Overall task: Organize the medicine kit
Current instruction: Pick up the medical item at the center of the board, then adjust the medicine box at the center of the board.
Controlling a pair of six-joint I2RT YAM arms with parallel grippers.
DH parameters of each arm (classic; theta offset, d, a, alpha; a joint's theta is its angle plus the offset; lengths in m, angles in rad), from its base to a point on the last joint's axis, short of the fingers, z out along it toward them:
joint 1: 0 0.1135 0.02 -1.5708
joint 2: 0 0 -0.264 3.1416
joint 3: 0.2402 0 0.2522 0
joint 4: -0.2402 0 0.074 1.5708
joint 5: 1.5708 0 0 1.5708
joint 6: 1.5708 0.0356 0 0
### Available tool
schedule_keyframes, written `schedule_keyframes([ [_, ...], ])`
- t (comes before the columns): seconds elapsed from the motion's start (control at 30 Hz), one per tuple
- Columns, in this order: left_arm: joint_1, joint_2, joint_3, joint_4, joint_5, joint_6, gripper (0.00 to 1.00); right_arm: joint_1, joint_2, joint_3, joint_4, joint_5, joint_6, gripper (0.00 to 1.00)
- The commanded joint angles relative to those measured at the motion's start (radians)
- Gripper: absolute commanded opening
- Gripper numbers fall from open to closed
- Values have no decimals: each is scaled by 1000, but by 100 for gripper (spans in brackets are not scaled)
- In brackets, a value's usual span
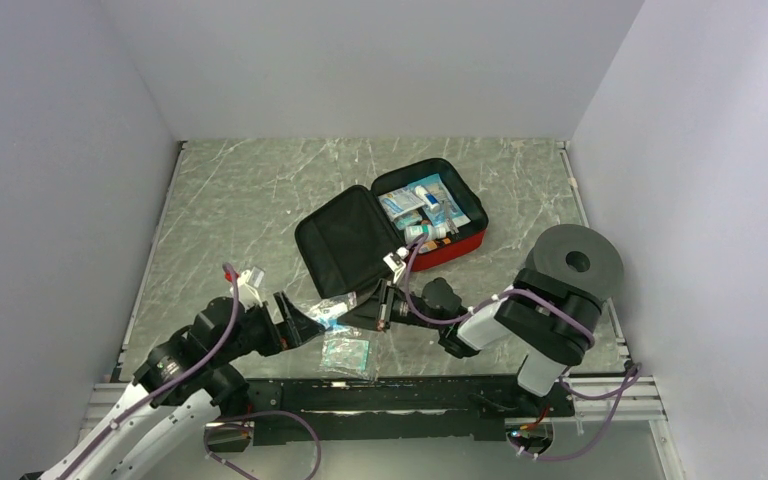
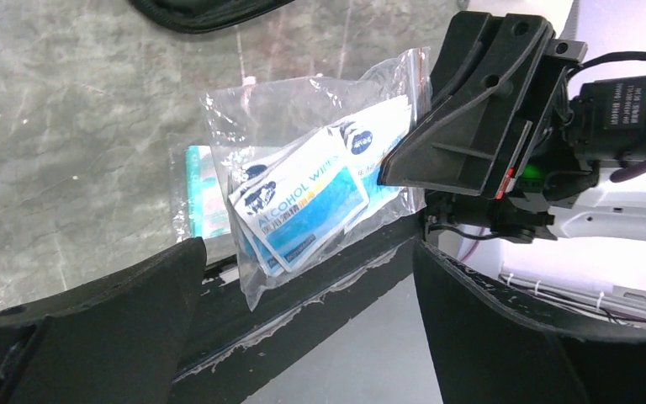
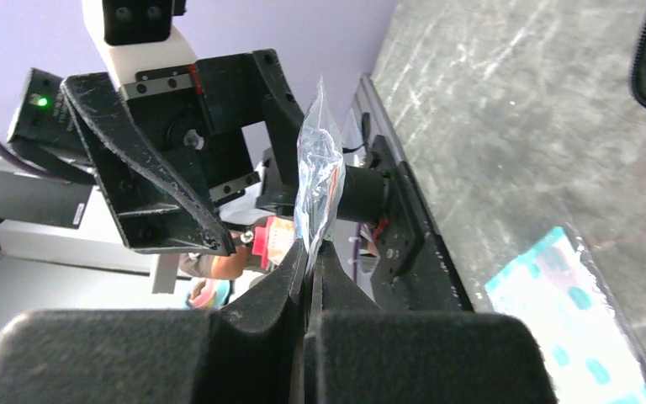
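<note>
While the right end effector (image 3: 309, 251) pinches its edge, bag (image 2: 303, 135) hangs.

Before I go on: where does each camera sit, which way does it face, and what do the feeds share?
Top external: above and behind the bases, looking down at the table; both arms show, left hand and right hand meeting before the open medicine kit.
Left wrist: faces rightward at the bag of alcohol wipes; own open fingers below.
Right wrist: faces leftward at the left hand; own fingers shut on the bag.
Shared: both wrist views show the bag and the opposite hand.
</note>
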Motion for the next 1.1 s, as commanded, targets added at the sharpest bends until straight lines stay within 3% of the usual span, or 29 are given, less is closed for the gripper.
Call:
schedule_keyframes([
  [0.0,5,-16,61,3,29,39,99,-1,-56,-3,67,-28,18,0],
  [0.43,5,-77,70,124,121,4,96,26,6,24,305,-47,156,0],
  [1.07,5,-94,61,178,147,-6,51,42,-57,32,309,-53,136,0],
])
